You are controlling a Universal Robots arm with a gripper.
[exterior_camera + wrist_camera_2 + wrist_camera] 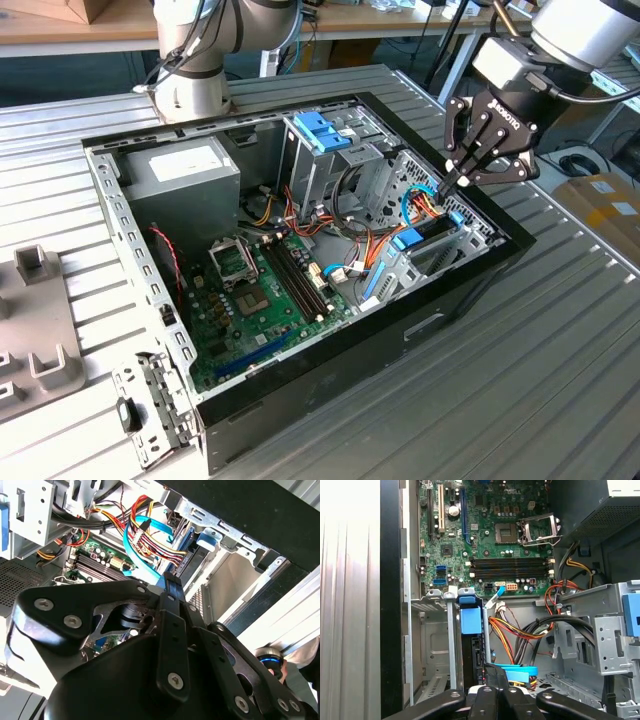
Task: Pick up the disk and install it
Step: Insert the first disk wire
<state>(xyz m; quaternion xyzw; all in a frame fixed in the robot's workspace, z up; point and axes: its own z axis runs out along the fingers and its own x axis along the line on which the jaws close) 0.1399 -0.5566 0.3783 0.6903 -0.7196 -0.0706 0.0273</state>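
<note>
Ribbed matt metal table (560, 380)

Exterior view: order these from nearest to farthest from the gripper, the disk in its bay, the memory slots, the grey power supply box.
1. The disk, in the bay just below the gripper, at the case's edge on the exterior view's right.
2. The memory slots, mid-case on the green board.
3. The grey power supply box, in the corner on the exterior view's left.

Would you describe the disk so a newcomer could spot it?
Find the open computer case. In its cage at the exterior view's right, below the gripper, sits the disk. Its blue tab sets it apart from the empty bay alongside.
</note>
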